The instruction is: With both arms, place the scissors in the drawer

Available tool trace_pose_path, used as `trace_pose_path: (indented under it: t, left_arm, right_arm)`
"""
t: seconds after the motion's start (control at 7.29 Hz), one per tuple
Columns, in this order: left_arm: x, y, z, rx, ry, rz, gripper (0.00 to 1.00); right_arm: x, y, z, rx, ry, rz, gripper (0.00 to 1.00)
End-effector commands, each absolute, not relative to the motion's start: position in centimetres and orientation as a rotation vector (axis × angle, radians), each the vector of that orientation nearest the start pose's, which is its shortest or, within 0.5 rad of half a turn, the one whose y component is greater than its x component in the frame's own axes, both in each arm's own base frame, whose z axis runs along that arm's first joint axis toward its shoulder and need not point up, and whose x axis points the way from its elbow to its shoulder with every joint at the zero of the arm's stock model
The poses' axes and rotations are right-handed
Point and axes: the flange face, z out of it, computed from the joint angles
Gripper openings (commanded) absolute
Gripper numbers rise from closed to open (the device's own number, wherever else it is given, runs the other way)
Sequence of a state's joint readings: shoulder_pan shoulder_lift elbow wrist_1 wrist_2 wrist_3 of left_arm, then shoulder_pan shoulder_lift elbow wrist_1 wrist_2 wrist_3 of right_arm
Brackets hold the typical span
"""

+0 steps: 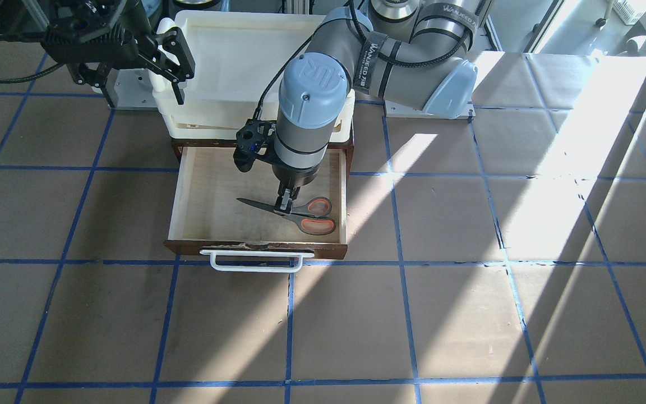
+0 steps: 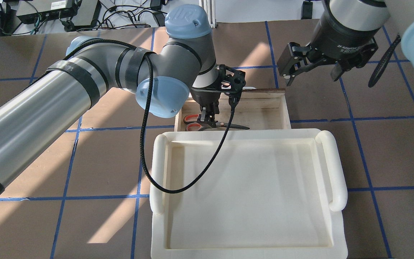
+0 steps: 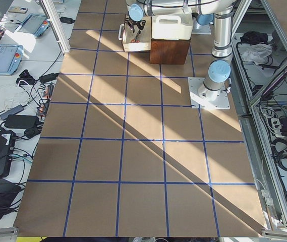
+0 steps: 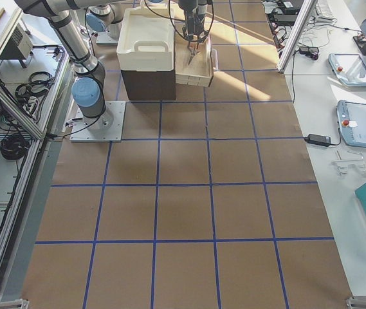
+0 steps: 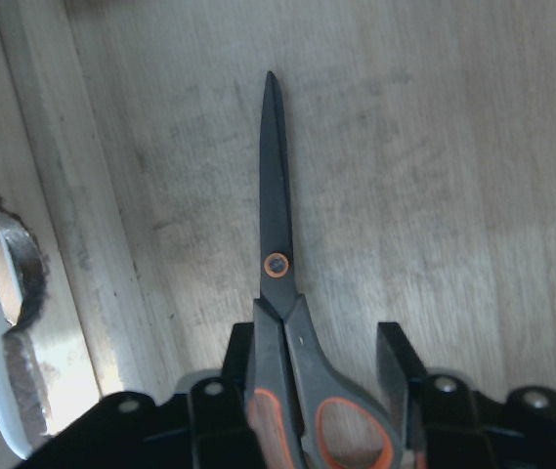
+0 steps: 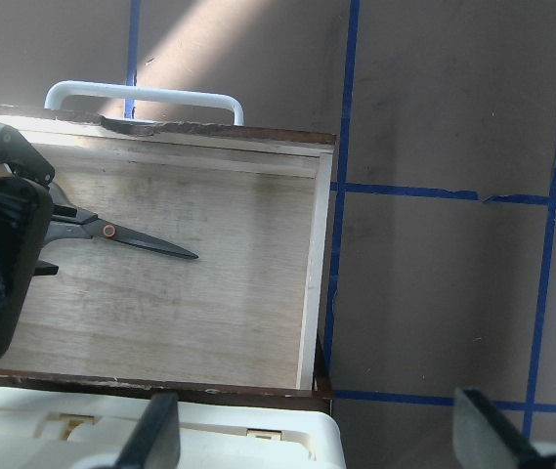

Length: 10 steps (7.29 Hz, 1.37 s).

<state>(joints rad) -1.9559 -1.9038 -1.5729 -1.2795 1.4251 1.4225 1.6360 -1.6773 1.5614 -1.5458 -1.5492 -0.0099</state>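
Since the drawer (image 1: 176, 196) is pulled fully out toward the operators' side, with its white bar handle (image 1: 255, 268) nearest and the top edge of its dark front chipped, a hard shove to close it could slide the loose contents or catch on that rough edge. Just behind the front board, the scissors (image 5: 276, 225) lie flat on the pale plywood floor, with their blades along the board. The left gripper (image 1: 285, 203) stands over them, opening around the grey handles near the pivot. One pad sits against the handle, while a sliver of gap shows at the other tip, so I judge the scissors released. If the arm lifts before the fingers are clear of the handles, the scissors could come back out. If the drawer is closed while that wrist is inside, the wrist would be driven into the cream tray (image 2: 331, 165) just above and behind. Farther back, the right gripper (image 2: 312, 73) hangs spread wide and holds nothing. Its body reads "2F Adaptive", the left arm's cap carries a UR logo, and its straps say "WANJEED".
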Motion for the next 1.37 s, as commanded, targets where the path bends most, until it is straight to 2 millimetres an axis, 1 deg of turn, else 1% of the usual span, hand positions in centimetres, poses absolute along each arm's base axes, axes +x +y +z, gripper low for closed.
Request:
trace_pose_path:
  t: [0.0,0.14,0.27,0.41,0.55,0.69,0.82,0.96,1.1,1.23]
  left_arm:
    - [-36.2,-50.2,35.1,-2.299,-1.944,0.087,0.87]
    - [-36.0,-50.1,36.7,-2.167,-2.109,0.107,0.87]
    - [-35.4,-50.1,38.6,-1.978,-2.296,0.138,0.87]
    - [-34.8,-49.7,41.0,-1.844,-2.414,0.179,0.87]
    - [-32.8,-50.5,42.8,-1.581,-2.581,0.216,0.87]
    - [-30.9,-50.9,44.5,-1.350,-2.697,0.252,0.89]
    - [-28.7,-51.4,45.8,-1.080,-2.814,0.274,1.00]
    - [-25.9,-52.0,46.9,-0.800,-2.902,0.279,1.00]
    - [-22.9,-52.2,48.0,-0.642,-2.977,0.278,1.00]
    - [-19.7,-53.3,48.6,-0.476,-3.021,0.304,1.00]
  right_arm:
    - [16.4,-44.3,53.9,-0.102,3.112,-0.133,1.00]
    - [16.4,-44.3,53.9,-0.102,3.111,-0.133,1.00]
    - [16.4,-44.3,53.8,-0.102,3.111,-0.133,1.00]
    - [16.4,-44.2,53.8,-0.104,3.111,-0.130,1.00]
    - [16.5,-44.2,53.8,-0.102,3.110,-0.132,1.00]
    - [16.4,-44.2,53.8,-0.102,3.111,-0.133,1.00]
    - [16.5,-44.2,53.7,-0.102,3.110,-0.130,1.00]
    - [16.5,-44.2,53.7,-0.102,3.110,-0.130,1.00]
    - [16.5,-44.2,53.7,-0.104,3.110,-0.128,1.00]
    - [16.5,-44.2,53.7,-0.102,3.110,-0.128,1.00]
